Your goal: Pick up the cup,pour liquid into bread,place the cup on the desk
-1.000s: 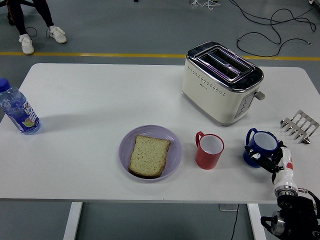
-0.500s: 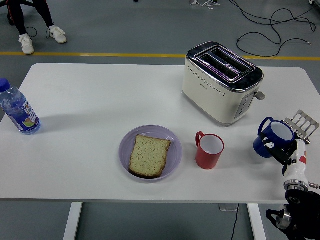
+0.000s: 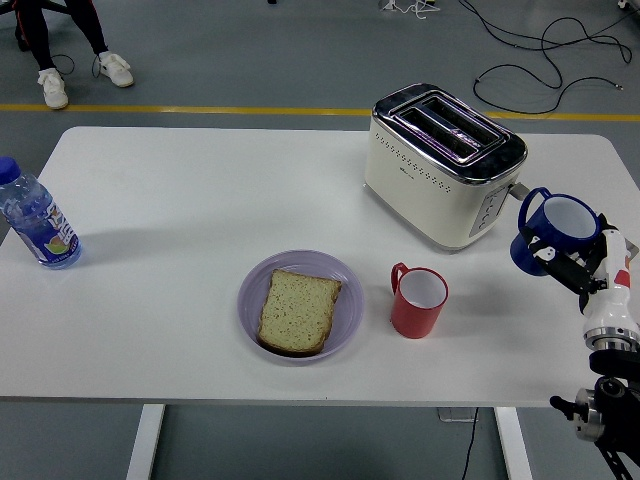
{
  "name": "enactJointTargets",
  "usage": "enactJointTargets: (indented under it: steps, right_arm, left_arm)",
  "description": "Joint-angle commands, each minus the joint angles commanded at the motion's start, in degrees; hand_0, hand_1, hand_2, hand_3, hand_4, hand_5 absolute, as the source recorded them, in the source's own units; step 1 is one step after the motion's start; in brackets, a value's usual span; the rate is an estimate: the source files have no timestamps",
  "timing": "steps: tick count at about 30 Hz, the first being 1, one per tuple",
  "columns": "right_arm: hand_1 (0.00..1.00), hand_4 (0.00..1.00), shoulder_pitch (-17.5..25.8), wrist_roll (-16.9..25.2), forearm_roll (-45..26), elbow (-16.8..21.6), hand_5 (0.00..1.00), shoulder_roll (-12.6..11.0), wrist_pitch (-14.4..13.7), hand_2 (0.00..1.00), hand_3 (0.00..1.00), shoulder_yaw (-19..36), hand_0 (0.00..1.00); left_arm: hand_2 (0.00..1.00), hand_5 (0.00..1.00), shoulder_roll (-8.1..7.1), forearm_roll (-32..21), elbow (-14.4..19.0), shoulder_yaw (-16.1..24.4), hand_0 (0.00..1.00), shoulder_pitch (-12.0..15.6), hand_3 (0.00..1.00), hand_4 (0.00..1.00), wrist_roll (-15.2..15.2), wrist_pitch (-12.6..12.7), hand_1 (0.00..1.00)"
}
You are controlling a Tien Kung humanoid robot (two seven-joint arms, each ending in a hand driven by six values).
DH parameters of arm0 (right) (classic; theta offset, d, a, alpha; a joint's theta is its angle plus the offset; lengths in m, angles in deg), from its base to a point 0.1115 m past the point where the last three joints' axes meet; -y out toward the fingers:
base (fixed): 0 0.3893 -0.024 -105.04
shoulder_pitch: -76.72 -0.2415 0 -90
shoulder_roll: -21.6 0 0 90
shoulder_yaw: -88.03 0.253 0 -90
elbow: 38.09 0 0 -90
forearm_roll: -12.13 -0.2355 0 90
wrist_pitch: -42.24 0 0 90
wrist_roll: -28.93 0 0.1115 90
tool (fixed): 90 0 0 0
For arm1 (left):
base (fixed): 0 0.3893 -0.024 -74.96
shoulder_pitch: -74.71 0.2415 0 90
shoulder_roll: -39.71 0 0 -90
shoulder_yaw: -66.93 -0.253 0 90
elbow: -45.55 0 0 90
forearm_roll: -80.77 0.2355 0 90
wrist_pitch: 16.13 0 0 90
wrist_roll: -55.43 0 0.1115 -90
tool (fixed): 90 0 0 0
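The right hand (image 3: pixel 572 262) holds the blue cup (image 3: pixel 556 231) tight in its fingers. The cup is higher now than a moment ago. It was down by the table's right side, and now it is up in the air, next to the toaster (image 3: pixel 445 162). The bread (image 3: pixel 298 311) lies on the purple plate (image 3: pixel 346 288) near the front. A red cup (image 3: pixel 417 301) stands just right of the plate. A water bottle (image 3: pixel 35 217) stands far off at the left.

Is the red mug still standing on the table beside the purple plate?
Yes, the red mug stands upright on the white table, just right of the purple plate; the right robot hand holds the blue cup.
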Motion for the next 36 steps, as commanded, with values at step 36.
enactJointTargets:
  steps: [36]
  right_arm:
    - [0.291,0.637,-43.00,-41.50,44.94,-0.72,0.002,-4.06,22.79,0.466,0.531,-42.09,0.294]
  left_arm:
    - [0.711,0.926,0.44,-3.99,0.00,-2.29,0.655,0.00,0.606,0.345,0.25,0.36,0.692]
